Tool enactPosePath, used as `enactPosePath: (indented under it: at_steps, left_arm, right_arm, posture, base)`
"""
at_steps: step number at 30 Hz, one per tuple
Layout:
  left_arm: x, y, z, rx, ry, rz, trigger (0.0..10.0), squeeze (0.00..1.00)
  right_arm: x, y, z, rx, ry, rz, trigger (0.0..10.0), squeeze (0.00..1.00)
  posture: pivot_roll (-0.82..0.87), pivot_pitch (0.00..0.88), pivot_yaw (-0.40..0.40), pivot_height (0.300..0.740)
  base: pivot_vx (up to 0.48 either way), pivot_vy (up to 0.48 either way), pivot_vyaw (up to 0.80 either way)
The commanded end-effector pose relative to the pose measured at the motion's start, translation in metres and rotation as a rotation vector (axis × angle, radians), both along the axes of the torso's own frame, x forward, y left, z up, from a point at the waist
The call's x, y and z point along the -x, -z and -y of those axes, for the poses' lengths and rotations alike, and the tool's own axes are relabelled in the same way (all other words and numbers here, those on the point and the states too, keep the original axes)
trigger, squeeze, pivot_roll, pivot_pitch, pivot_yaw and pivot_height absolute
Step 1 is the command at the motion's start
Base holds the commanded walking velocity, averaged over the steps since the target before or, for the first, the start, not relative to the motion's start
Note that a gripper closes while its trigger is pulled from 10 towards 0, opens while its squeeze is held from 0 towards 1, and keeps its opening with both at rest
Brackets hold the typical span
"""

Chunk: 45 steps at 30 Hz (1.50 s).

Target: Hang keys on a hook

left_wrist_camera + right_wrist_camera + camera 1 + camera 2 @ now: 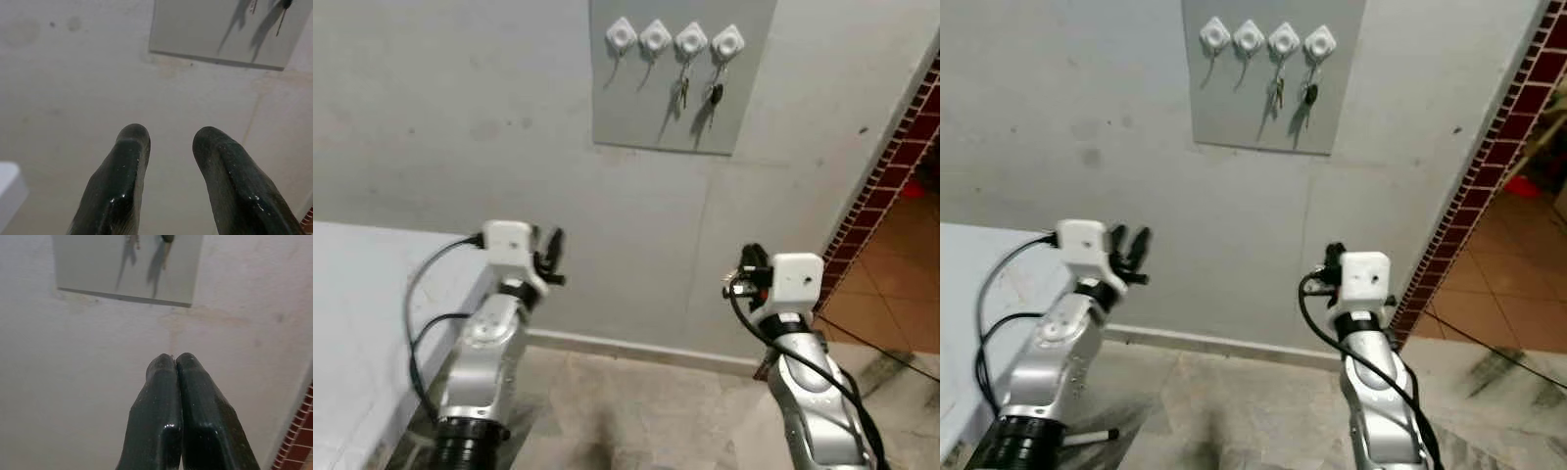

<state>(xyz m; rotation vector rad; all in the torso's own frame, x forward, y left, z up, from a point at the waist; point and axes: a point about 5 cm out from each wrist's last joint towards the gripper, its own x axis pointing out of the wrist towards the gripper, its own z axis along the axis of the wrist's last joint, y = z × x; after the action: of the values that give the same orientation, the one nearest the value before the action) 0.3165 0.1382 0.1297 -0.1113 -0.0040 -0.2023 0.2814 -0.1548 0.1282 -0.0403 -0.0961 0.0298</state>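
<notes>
Two sets of keys (683, 93) hang on the hooks (656, 39) at upper centre, so the spread left gripper (551, 257) and pressed-together right gripper (176, 363), if raised carelessly, could knock them off.

You see a grey rectangular wall panel (677, 98) carrying four white diamond-shaped hooks (674, 39) along its top edge; two sets of keys (699, 93) hang from the right two.

Grey wall panel (675, 117) carries four white hooks (674, 39) in a row. Two sets of keys (699, 93) hang from the two rightmost hooks. Left gripper (551, 257) and right gripper (740, 274) are raised below the panel; left fingers spread, right fingers closed
</notes>
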Motion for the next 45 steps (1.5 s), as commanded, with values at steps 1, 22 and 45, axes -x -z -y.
enactPosePath:
  at_steps: [1,22,45]
  left_arm:
    - [-0.002,-0.004,-0.007,0.003,-0.020,0.003,10.0,0.00]
    - [0.004,-0.002,-0.007,0.025,-0.026,-0.002,10.0,0.00]
    - [0.005,-0.001,-0.011,0.025,-0.008,-0.025,10.0,0.00]
  right_arm:
    - [-0.002,-0.007,-0.005,-0.008,-0.015,0.017,10.0,0.00]
    - [-0.008,-0.011,-0.008,0.012,-0.054,0.043,10.0,0.00]
    - [-0.007,-0.019,-0.018,-0.039,-0.140,0.084,10.0,0.00]
  posture:
    - [0.09,0.000,0.004,0.740]
    - [0.12,0.000,-0.038,0.740]
    - [0.13,0.000,-0.038,0.740]
  base:
    - [0.000,0.000,0.00]
    - [0.000,0.000,0.00]
    - [0.000,0.000,0.00]
